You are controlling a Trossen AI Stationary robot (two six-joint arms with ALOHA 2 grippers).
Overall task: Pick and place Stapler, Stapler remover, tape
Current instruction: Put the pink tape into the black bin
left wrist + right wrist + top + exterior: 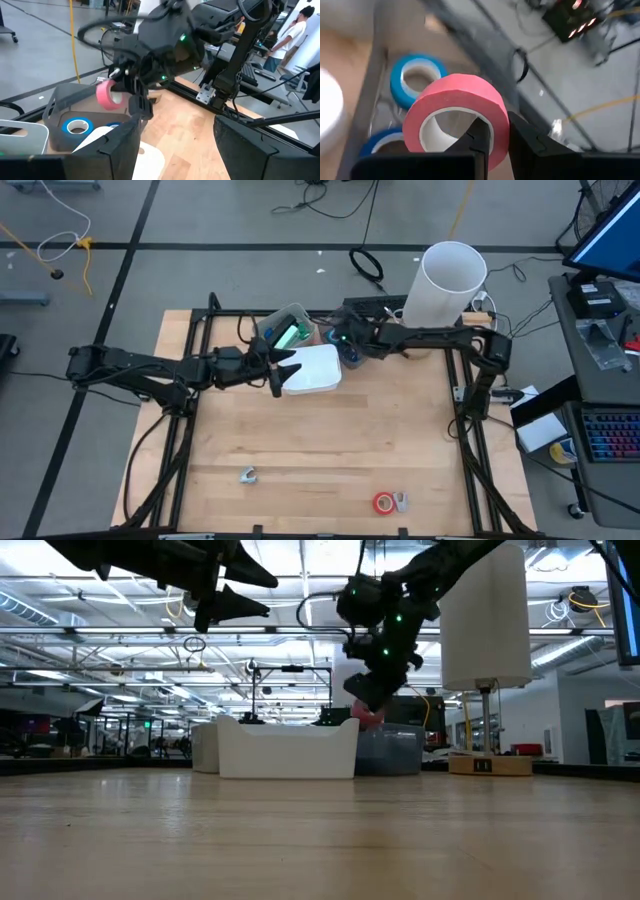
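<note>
My right gripper (500, 146) is shut on a pink tape roll (455, 107) and holds it over a grey bin (60, 112) at the table's far middle. Two blue tape rolls (417, 80) (377, 142) lie flat inside that bin. The low view shows the same roll (368, 713) just above the bin's rim. My left gripper (288, 372) hovers open above the white bin (315, 370), touching nothing. A red tape roll (384, 501) lies flat near the table's front edge, with a small metal piece (401, 500) beside it. My right gripper pinches the pink roll's wall (497, 142), with one finger (470, 145) through the hole and the other (532, 145) outside. The fingers slant down from the table's right side. The roll is lifted clear, tilted, above the grey bin.
A tall white cylinder (447, 280) stands at the far right corner. A clear container (285, 327) with something green in it sits behind the white bin. A small grey object (248, 475) lies near the front left. Bare wood spans the table's middle and front.
</note>
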